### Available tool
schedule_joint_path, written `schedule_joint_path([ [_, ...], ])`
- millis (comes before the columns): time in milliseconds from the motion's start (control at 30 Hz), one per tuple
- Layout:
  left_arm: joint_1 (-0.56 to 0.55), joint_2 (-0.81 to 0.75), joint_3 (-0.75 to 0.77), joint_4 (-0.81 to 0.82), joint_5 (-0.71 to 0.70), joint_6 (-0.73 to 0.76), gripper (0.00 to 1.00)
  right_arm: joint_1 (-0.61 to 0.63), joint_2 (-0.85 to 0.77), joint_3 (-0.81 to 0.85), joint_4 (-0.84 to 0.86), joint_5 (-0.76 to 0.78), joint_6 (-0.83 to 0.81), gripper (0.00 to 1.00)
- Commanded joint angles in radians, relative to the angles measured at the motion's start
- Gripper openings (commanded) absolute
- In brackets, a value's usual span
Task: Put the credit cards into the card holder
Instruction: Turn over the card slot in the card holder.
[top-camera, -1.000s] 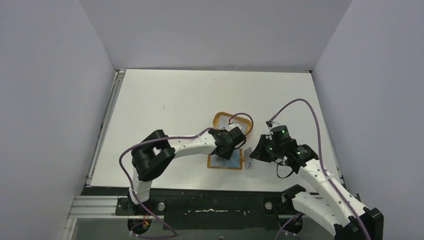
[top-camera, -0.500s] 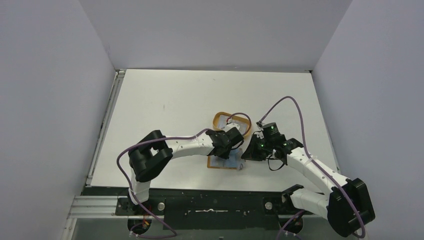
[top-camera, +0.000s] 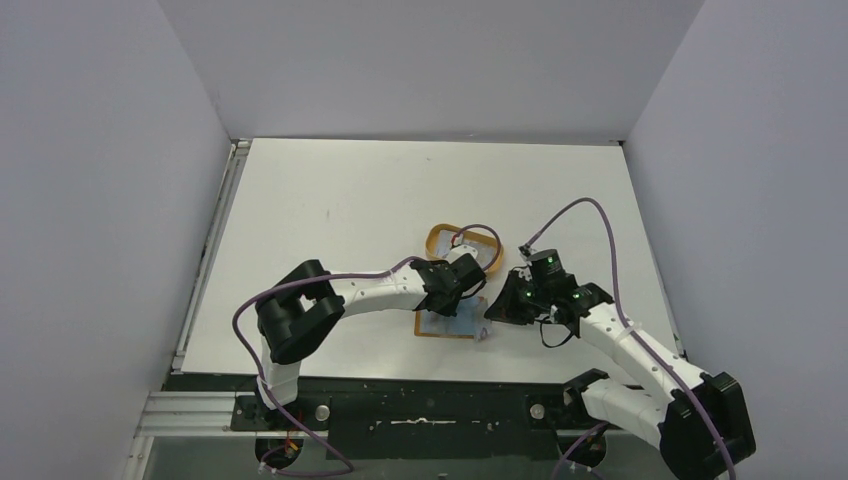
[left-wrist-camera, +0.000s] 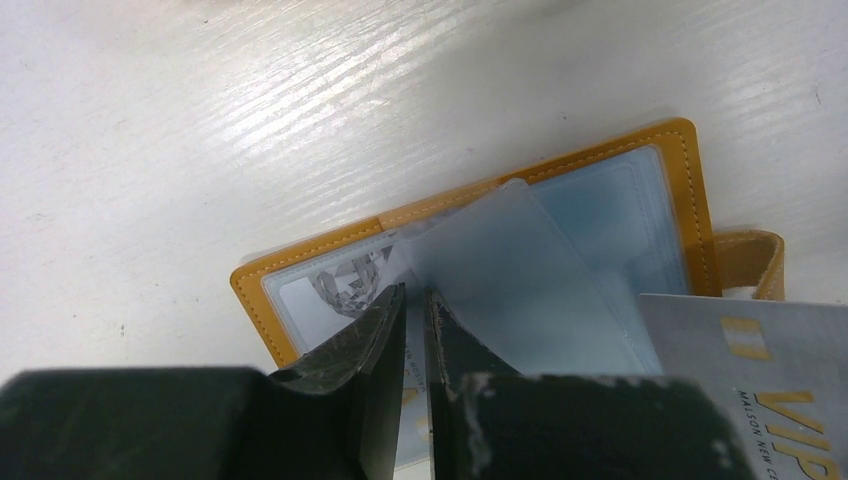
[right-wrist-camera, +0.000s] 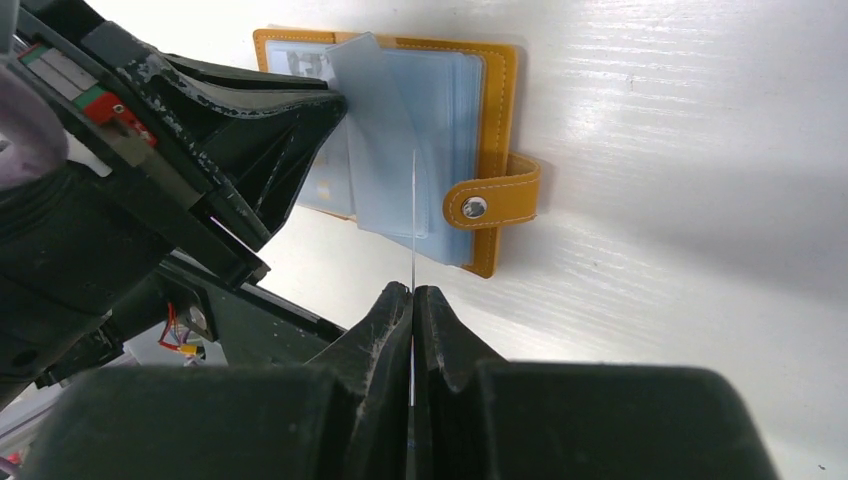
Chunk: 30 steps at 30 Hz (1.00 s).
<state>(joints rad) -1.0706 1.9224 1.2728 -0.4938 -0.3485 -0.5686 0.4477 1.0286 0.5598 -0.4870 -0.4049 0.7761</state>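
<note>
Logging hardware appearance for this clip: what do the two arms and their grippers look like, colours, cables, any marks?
Both match: the left arm and right arm have white tubular links between bulky black joint housings, each trailing a purple cable. Green lights glow at the right wrist. The left gripper and right gripper have black tapered fingers with pale scuffs.

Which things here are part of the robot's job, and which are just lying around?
In the job: card holder, lying open; silver card, pinched by the right gripper; clear sleeve, pinched by the left gripper.
Lying about: orange tray, behind the holder, untouched.
</note>
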Motion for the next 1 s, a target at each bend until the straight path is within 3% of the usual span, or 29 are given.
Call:
schedule_joint_path([
  [0,0.01,0.0,-0.033,-0.022,0.007,-0.01,0.09,0.005,-0.026,-0.007,0.009,0.007,0.015,0.0],
  [733,0.012,-0.009,-0.022,-0.039,0.013,-0.013,0.05,0.017,0.082,-0.027,0.163,-0.072,0.02,0.0],
  [800,0.012,-0.015,-0.012,-0.054,0.013,-0.013,0.09,0.022,0.099,-0.02,0.178,-0.08,0.017,0.0],
  [967,0.014,-0.059,0.007,-0.091,0.004,-0.012,0.3,0.04,0.149,-0.003,0.222,-0.1,0.018,0.0],
])
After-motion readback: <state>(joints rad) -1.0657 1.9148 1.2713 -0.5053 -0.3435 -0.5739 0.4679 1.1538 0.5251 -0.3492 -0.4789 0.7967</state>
